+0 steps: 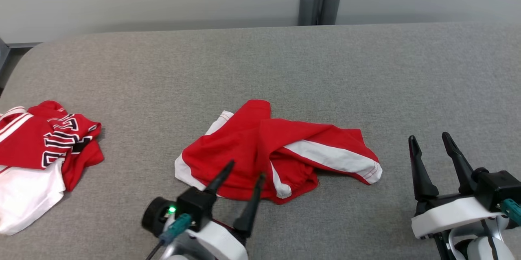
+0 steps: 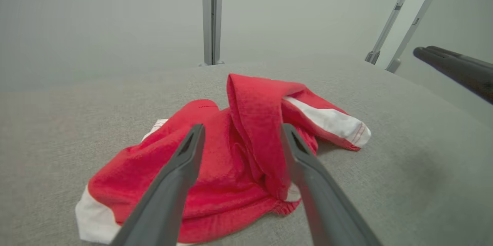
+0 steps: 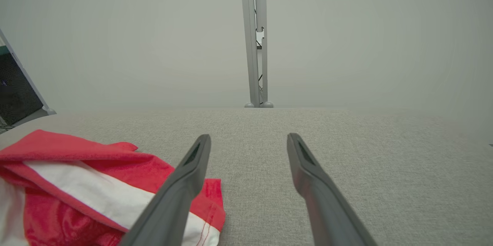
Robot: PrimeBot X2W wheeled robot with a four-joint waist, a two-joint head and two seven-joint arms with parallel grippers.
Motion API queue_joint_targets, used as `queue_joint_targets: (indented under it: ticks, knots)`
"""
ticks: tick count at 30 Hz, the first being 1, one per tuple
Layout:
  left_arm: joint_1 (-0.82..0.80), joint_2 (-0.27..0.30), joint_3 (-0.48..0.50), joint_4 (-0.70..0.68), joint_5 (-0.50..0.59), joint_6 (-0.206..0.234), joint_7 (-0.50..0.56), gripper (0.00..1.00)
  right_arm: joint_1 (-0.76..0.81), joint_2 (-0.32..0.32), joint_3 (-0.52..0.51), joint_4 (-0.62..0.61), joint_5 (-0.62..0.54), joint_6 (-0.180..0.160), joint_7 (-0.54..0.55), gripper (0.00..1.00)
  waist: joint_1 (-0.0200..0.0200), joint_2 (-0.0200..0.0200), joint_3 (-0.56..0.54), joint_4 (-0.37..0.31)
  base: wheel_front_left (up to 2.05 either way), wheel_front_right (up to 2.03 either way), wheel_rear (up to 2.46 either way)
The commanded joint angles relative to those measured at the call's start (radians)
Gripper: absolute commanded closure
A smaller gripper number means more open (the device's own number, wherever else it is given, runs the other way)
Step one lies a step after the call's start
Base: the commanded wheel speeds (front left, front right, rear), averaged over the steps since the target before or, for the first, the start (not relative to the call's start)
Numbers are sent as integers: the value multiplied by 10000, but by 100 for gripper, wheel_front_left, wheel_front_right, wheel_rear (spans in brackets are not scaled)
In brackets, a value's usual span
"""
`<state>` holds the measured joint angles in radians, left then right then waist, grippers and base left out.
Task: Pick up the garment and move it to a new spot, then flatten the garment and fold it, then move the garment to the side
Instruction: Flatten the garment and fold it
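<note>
The red garment with white trim (image 1: 268,150) is seen crumpled near the middle of the grey padded table (image 1: 285,60), with a white-striped part thrown out toward three o'clock. The left gripper (image 1: 247,169) is held with its fingers spread wide, tips poised over the garment's six o'clock edge, and no cloth is gripped (in the left wrist view a raised red fold stands between the two fingers). The right gripper (image 1: 429,136) is likewise held wide and empty over bare table, well apart from the cloth at about four o'clock of it. A second red-and-white heap (image 1: 44,142) is seen at nine o'clock. The pick-up is judged not yet begun. Trouble may be expected if only the top fold is pinched: the rest would be dragged and bunched, and flattening made harder. If the tips are driven too low, the table's woven cover could be snagged along with the cloth
</note>
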<state>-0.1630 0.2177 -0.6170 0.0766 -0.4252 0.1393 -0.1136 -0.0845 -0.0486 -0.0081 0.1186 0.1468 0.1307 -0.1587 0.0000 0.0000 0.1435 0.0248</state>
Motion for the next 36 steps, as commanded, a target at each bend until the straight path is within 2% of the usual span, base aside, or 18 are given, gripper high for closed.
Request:
queue_joint_targets:
  ticks: [1, 6, 11, 12, 13, 16, 20, 24, 26, 36]
  knots:
    - [-274, -91, -234, 268, -63, -278, 134, 0, -155, -46, 57, 47, 76, 1, -49, 0, 0, 0, 164, -171, 0, 0, 0]
    - [-582, -528, -701, 1169, -379, -822, 519, 0, -394, -47, 157, 110, 132, 1, -114, 0, 0, 0, 539, -622, 0, 0, 0]
    - [-747, -692, -894, 1771, -568, -1110, 787, 0, -478, -47, 54, 188, 220, 1, -214, 0, 0, 0, 773, -919, 0, 0, 0]
    - [-788, -695, -920, 1849, -589, -1156, 819, 53, -476, -46, 29, 226, 224, 1, -225, 0, 0, 0, 816, -971, 0, 0, 0]
    - [-804, -688, -906, 1906, -656, -1204, 838, 100, -477, -44, 19, 254, 261, 1, -265, 0, 0, 0, 852, -1003, 0, 0, 0]
    - [-826, -477, -899, 1847, -722, -1326, 973, 100, -445, -46, -66, 340, 314, 1, -343, 0, 0, 0, 912, -996, 0, 0, 0]
    - [-914, 42, -1033, 1084, -632, -1547, 1484, 100, -442, -47, -181, 436, 401, 1, -403, 0, 0, 0, 938, -819, 0, 0, 0]
    - [-989, 863, -1153, -135, -517, -1745, 2330, 100, -541, -47, -188, 549, 454, 1, -459, 0, 0, 0, 906, -599, 0, 0, 0]
    - [-1099, 1525, -1202, -1155, -397, -1863, 2985, 100, -552, -47, -162, 652, 485, 1, -475, 0, 0, 0, 858, -479, 0, 0, 0]
    - [-1350, 3445, -497, -3771, -135, -1549, 4551, 100, -547, -47, -326, 805, 533, 1, -550, 0, 0, 0, 725, -148, 0, 0, 0]
